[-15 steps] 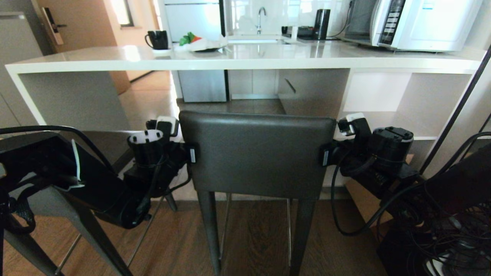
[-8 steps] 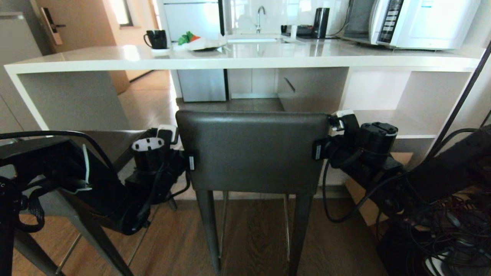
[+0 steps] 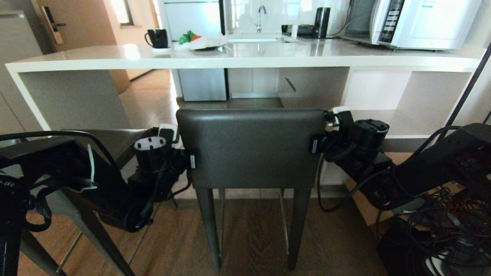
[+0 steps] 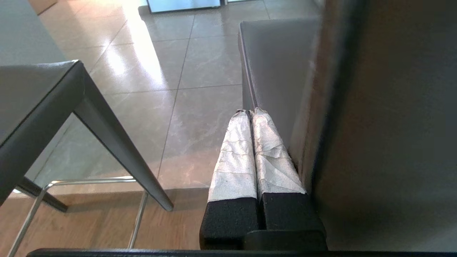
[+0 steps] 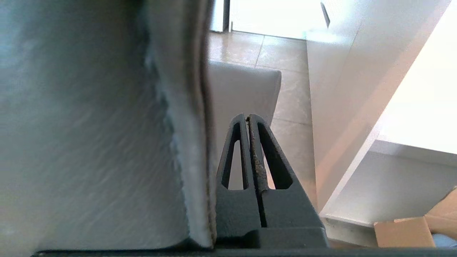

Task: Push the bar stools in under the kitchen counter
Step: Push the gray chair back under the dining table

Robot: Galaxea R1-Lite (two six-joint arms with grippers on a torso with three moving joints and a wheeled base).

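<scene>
A bar stool (image 3: pixel 251 147) stands on the floor in front of the white worktop (image 3: pixel 238 57), its backrest facing the camera, seat partly in under the worktop edge. The left claw (image 4: pixel 251 116), fingers together, lies along the backrest's left edge; the right claw (image 5: pixel 249 119), also together, lies along its right edge. A second stool (image 4: pixel 43 103) stands at the left.
</scene>
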